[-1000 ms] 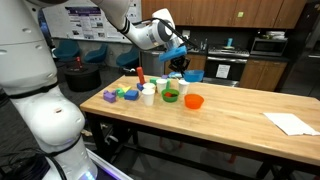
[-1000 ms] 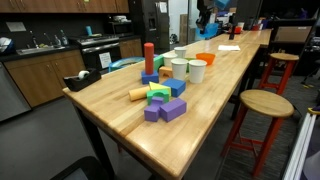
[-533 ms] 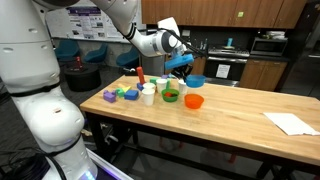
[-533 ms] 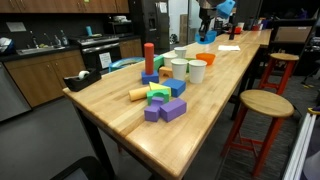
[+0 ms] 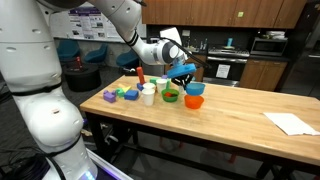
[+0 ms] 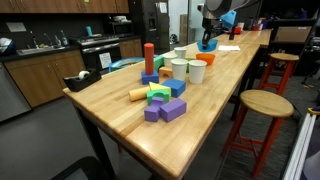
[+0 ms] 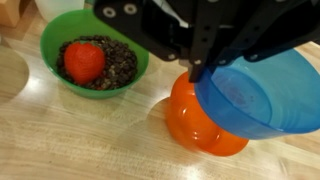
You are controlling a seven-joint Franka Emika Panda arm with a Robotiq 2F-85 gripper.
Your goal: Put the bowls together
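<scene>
Wood table [image 5: 240, 106]: arm [image 5: 150, 48] angled dwn, gripper [image 7: 196, 72] clamped on blue bowl [image 7: 265, 95] rim, over orange bowl [image 7: 195, 128].

In an exterior view, a long wooden bench [image 6: 110, 108] runs from near to far. At its far end the claw [image 6: 208, 36] hangs closed, with a blue bowl [image 6: 208, 45] at its tip just above an orange bowl [image 6: 203, 58]. Nearer stand four white cups [image 6: 197, 70], with an upright red cylinder [image 6: 149, 58] to their left. A cluster of coloured blocks [image 6: 160, 100] lies nearest. A round stool [image 6: 265, 102] stands right of the bench.
</scene>
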